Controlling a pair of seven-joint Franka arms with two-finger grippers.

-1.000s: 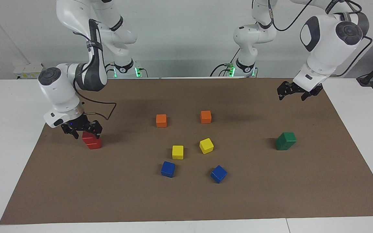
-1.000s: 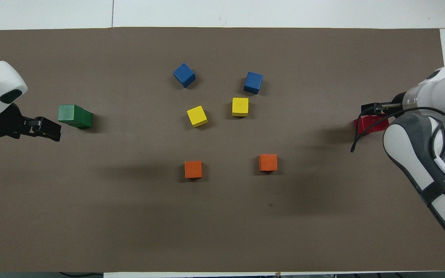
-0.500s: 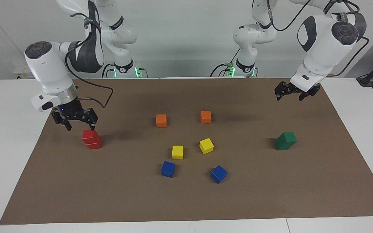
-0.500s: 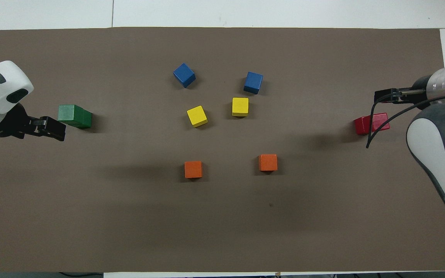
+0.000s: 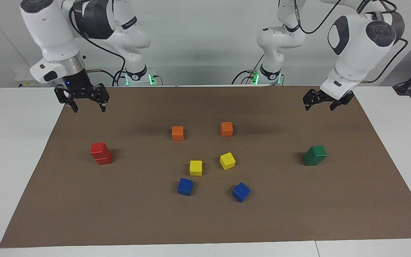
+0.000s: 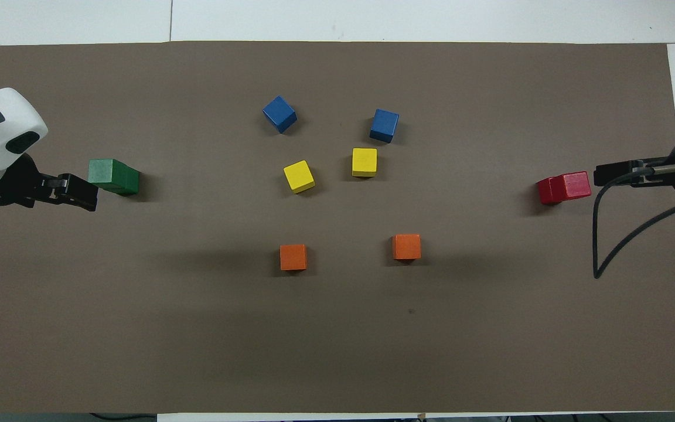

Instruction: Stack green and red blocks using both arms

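Two red blocks (image 5: 101, 153) (image 6: 563, 187) stand stacked one on the other toward the right arm's end of the brown mat. Two green blocks (image 5: 314, 155) (image 6: 113, 176) form a second stack toward the left arm's end. My right gripper (image 5: 89, 107) (image 6: 613, 174) hangs high in the air over the mat by the red stack, open and empty. My left gripper (image 5: 319, 106) (image 6: 77, 193) hovers over the mat beside the green stack, open, holding nothing. Neither gripper touches a block.
In the middle of the brown mat (image 5: 205, 221) lie two orange cubes (image 5: 177, 132) (image 5: 227, 129), two yellow cubes (image 5: 196, 167) (image 5: 227, 160) and two blue cubes (image 5: 185, 186) (image 5: 240, 192), the blue ones farthest from the robots. White table surrounds the mat.
My right gripper has lifted off the red stack and risen well above it, staying open. The red stack stays put. The left gripper has hardly moved.
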